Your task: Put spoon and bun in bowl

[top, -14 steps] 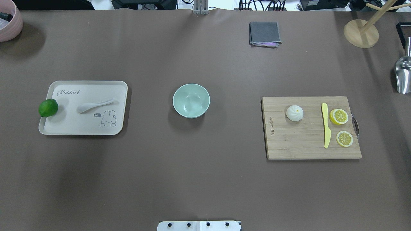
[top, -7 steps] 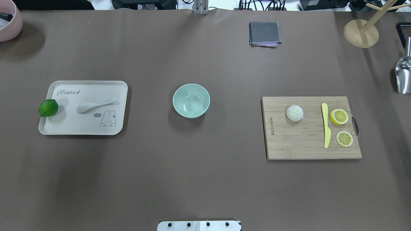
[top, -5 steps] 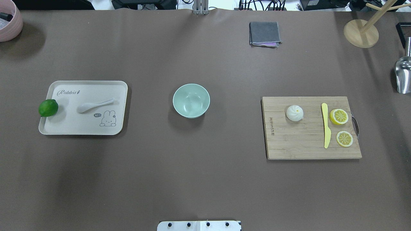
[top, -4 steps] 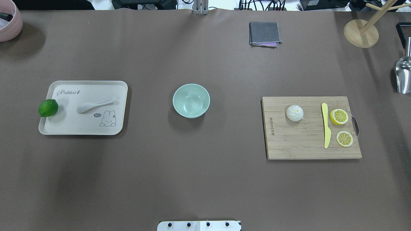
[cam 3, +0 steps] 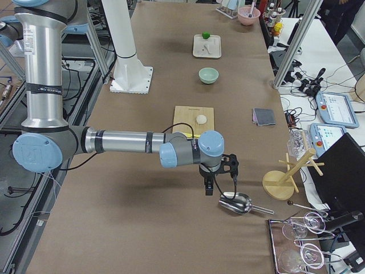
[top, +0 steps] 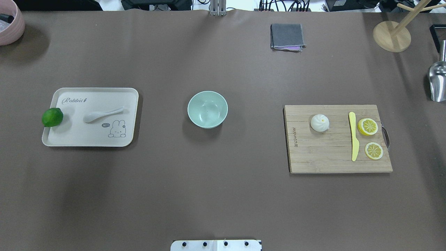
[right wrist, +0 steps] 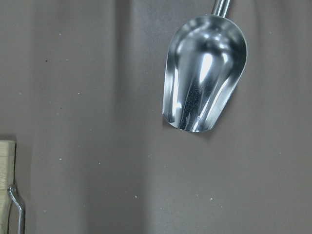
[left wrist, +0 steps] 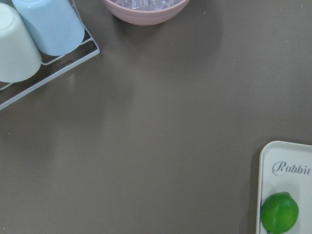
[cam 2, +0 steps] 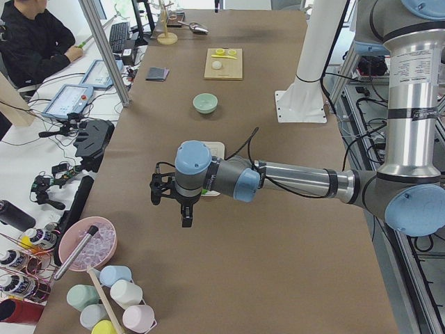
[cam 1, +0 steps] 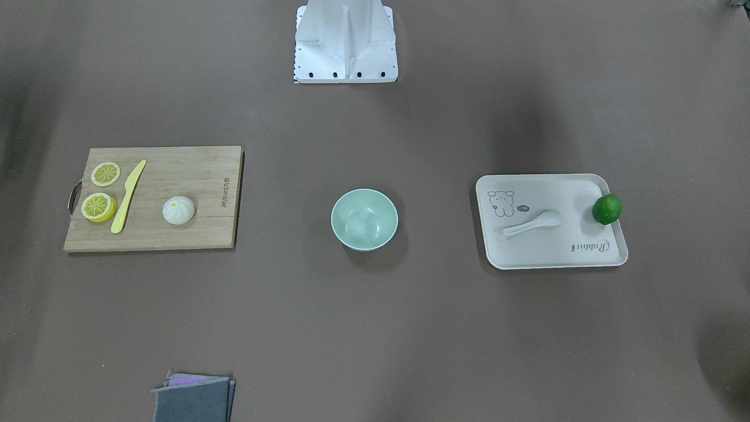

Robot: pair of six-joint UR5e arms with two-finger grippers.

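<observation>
The white spoon (top: 103, 114) lies on the cream tray (top: 55, 141) at the left. The white bun (top: 320, 122) sits on the wooden cutting board (top: 324, 153) at the right. The mint-green bowl (top: 207, 109) stands empty between them. Neither gripper shows in the overhead or front views. The left gripper (cam 2: 184, 214) shows only in the exterior left view, hanging above the table beyond the tray's outer end. The right gripper (cam 3: 210, 185) shows only in the exterior right view, above the metal scoop (right wrist: 204, 73). I cannot tell whether either is open or shut.
A lime (top: 52, 117) rests on the tray's left rim. A yellow knife (top: 353, 136) and two lemon slices (top: 368, 126) lie on the board. A grey cloth (top: 287, 36), a wooden stand (top: 392, 36) and a pink bowl (top: 10, 24) stand at the far edge.
</observation>
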